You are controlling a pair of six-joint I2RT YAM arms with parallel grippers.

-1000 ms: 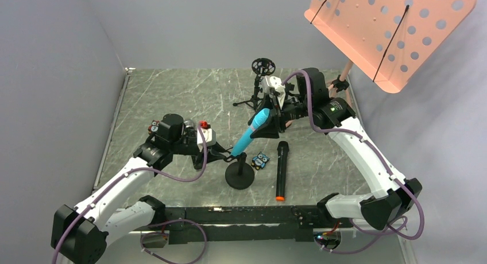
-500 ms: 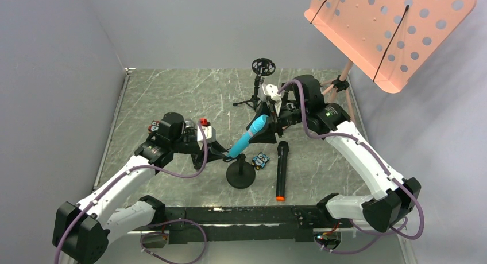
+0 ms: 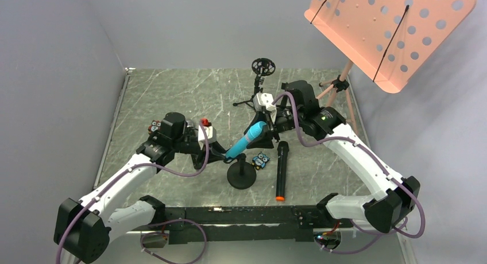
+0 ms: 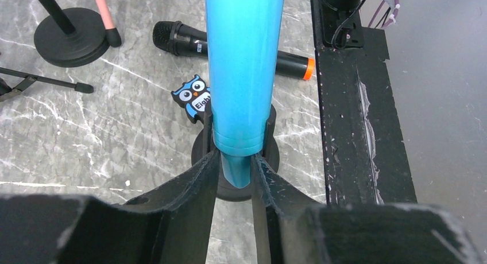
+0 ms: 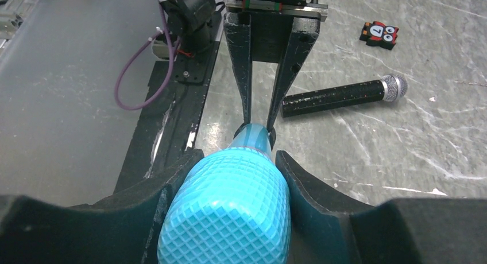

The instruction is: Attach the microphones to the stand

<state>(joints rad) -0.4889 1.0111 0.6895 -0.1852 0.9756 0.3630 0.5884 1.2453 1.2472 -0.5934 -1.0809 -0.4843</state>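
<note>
Since a second ago, lowered and tilted flatter the light blue plastic stick microphone [image 3: 244,142], carrying its head toward the near edge of the table [image 3: 172,97]. Clamped on its mesh head with the right gripper [image 5: 230,178]; holding the black clip around its narrow tail with the left gripper [image 4: 235,172], atop the short black round-based stand [image 3: 241,177] near the middle of that edge. Looks mid-insertion. Keep the tail centred in the black clip [image 4: 267,119], push along the barrel, steady the stand against tipping, release only once seated. Left to do: all-black microphone with orange end ring [image 3: 281,172], lying just beside the stand.
</note>
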